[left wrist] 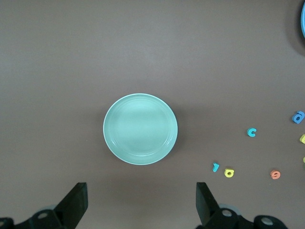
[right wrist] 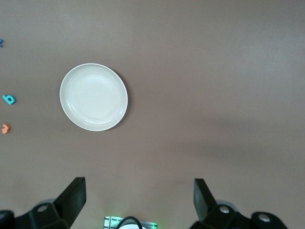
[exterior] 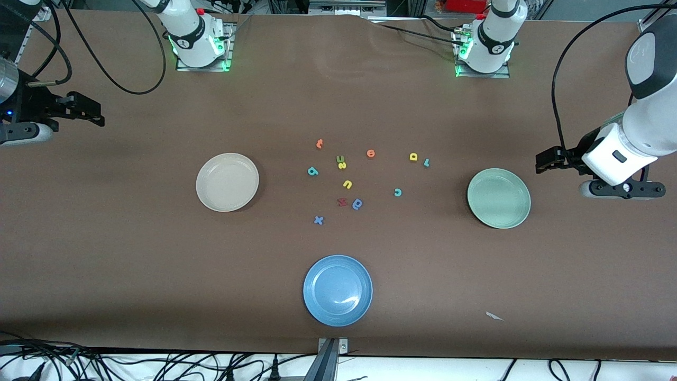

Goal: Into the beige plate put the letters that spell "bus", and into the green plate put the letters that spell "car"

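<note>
You have a brown table [exterior: 132, 264] in front of you, with both arm bases along its edge farthest from the front camera.

Count three plates, all empty. The beige plate [exterior: 227, 182] lies toward the right arm's end, the green plate [exterior: 499, 198] toward the left arm's end, and a blue plate [exterior: 338, 290] sits between them, nearest the front camera.

Two grippers wait up in the air, each with its jaws spread wide and holding nothing. The left gripper [exterior: 542, 161] hangs over the table just past the green plate at its arm's end; the right gripper [exterior: 98, 114] hangs over the table at the right arm's end, well apart from the beige plate.

Between the beige and green plates you can count twelve small foam letters, none in a plate.

- For "bus": a teal b [exterior: 312, 171], a yellow u [exterior: 347, 184] and a yellow s [exterior: 342, 165] touching a green letter [exterior: 340, 159].
- For "car": a teal c [exterior: 398, 192], a yellow a [exterior: 413, 156] and a teal r [exterior: 426, 162] just beside it.
- Extras: two orange letters [exterior: 319, 143] [exterior: 371, 153], a red letter [exterior: 342, 201], a blue round letter [exterior: 357, 203] and a blue x [exterior: 318, 220].
</note>
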You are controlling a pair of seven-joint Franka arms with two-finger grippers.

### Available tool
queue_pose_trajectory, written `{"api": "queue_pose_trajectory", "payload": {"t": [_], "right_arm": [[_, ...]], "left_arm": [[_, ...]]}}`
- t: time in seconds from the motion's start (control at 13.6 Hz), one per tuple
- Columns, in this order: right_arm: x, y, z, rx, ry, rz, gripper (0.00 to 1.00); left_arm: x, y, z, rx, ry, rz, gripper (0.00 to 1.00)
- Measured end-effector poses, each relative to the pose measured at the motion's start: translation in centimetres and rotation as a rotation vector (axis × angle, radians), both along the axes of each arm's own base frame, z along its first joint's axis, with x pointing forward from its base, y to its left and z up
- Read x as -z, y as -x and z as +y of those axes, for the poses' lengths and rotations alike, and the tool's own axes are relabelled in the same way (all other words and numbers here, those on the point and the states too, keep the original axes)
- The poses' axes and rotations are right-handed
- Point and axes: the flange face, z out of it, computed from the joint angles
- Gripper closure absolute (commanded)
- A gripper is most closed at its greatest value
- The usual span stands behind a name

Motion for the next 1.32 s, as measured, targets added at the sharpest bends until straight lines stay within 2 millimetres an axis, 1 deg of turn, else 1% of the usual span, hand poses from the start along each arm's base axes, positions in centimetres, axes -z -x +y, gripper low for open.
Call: {"api": "queue_pose_trajectory", "payload": {"t": [0.22,0.37,0.66,0.88,1.1,1.32], "right_arm": [[0.0,0.0,0.0,-0.001,0.0,0.001,0.0],[0.1,0.0,0.1,-0.002,0.0,0.003,0.0],[0.7,-0.1,0.1,-0.003,0.001,0.028,0.0],[1.6,-0.3,0.7,-0.013,0.003,0.052,0.0],[1.7,-0.4,1.4,-0.026,0.003,0.052,0.0],[1.7,-0.4,1.6,-0.031,0.009,0.052,0.0]], "left_arm": [[0.0,0.0,-0.1,0.002,0.0,0.0,0.0],[0.0,0.0,-0.6,0.01,0.002,0.001,0.0],[0.3,0.2,-2.5,0.02,0.006,0.006,0.0],[1.0,0.3,-5.1,0.005,0.008,0.022,0.0],[3.1,0.9,-7.4,-0.003,0.068,0.075,0.0],[6.4,1.6,-8.6,-0.001,0.095,0.121,0.0]]}}
